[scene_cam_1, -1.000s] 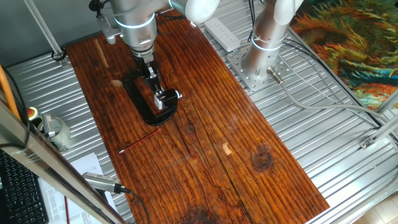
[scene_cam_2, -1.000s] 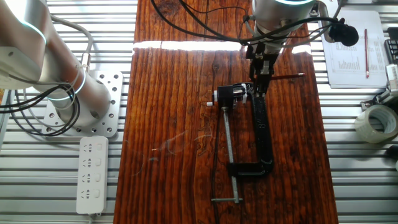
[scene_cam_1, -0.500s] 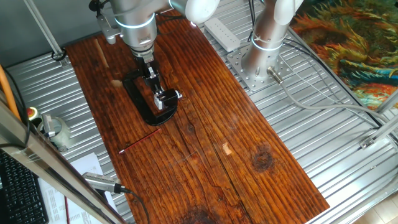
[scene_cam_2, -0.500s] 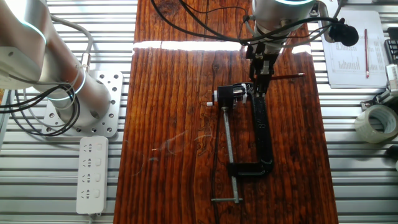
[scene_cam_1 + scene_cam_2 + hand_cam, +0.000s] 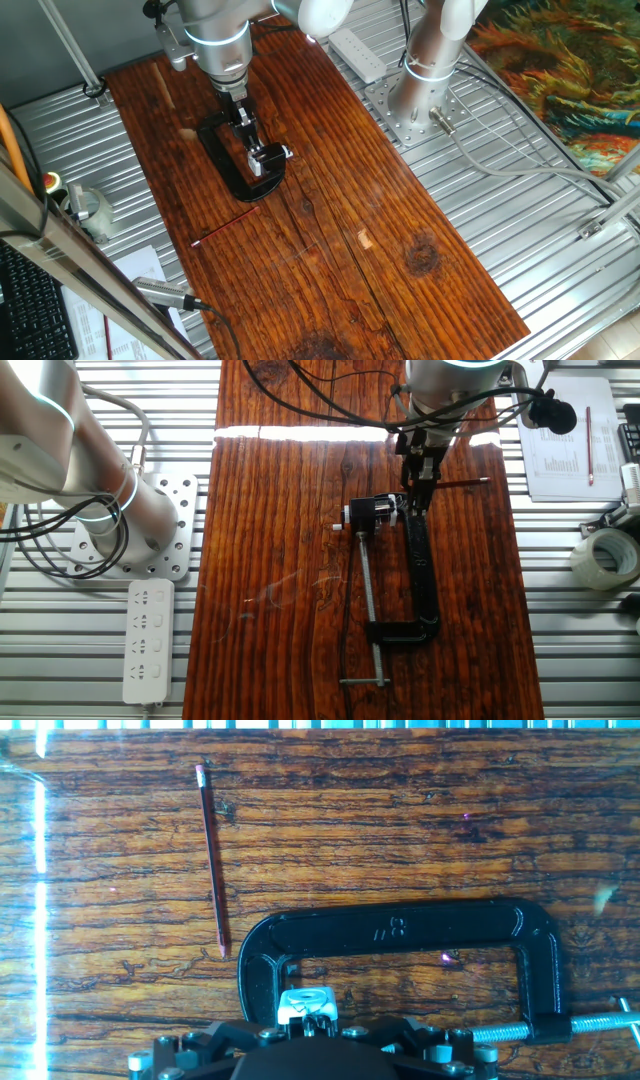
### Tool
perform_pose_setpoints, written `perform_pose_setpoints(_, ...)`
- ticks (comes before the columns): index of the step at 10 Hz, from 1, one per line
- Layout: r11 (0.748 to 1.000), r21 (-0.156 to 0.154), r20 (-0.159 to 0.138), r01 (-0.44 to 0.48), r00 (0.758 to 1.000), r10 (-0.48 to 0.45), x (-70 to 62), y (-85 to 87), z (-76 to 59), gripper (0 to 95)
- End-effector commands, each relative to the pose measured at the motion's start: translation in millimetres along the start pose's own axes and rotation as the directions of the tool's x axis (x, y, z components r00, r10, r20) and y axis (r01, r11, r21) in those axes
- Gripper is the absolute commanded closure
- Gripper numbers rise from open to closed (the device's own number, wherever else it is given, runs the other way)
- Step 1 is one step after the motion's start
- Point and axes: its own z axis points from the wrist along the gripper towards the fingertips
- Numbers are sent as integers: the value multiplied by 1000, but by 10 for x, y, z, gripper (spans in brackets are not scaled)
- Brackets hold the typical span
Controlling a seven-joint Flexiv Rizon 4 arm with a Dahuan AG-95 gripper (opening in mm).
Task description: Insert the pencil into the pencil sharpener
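In the hand view, upper left of frame, I see the thin red pencil (image 5: 212, 860) lying free on the dark wooden counter (image 5: 420, 830), its tip near the black C-shaped clamp frame (image 5: 400, 935). At bottom centre sits the small black, white-topped pencil sharpener (image 5: 306, 1003). My pincer (image 5: 240, 108) hangs over the clamp, holding nothing; I cannot tell how wide it stands. I judge pickup hasn't begun: next I must shift over the pencil and descend.

A dark, strongly grained wooden board (image 5: 330, 210) lies on a ribbed metal table (image 5: 520, 230). A white power strip (image 5: 147, 640) rests on the metal, with a tape roll (image 5: 605, 558) and printed papers (image 5: 565, 450) at the far side. Bright glare (image 5: 300, 432) crosses the board.
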Motion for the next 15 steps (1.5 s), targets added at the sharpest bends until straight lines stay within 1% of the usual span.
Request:
perform_pose_setpoints(1, 999, -3, 15, -52, 999, 52, 1, 0, 1, 0)
perform_pose_setpoints(2, 999, 0, 13, -52, 999, 52, 1, 0, 1, 950)
perform_pose_setpoints(6, 999, 1, 13, -54, 998, 54, -1, 0, 1, 950)
perform_pose_setpoints(9, 999, 3, 16, -46, 999, 46, -82, -1, 50, 950)
perform_pose_setpoints(11, 998, 1, 19, -56, 998, 56, -231, 42, 31, 950)
perform_pose_setpoints(12, 998, 1, 11, -60, 998, 60, -328, 78, 8, 950)
perform_pose_setpoints(13, 998, 2, 6, -61, 998, 61, -422, 119, 11, 950)
perform_pose_setpoints(15, 998, 2, 5, -59, 998, 59, -522, 155, 74, 950)
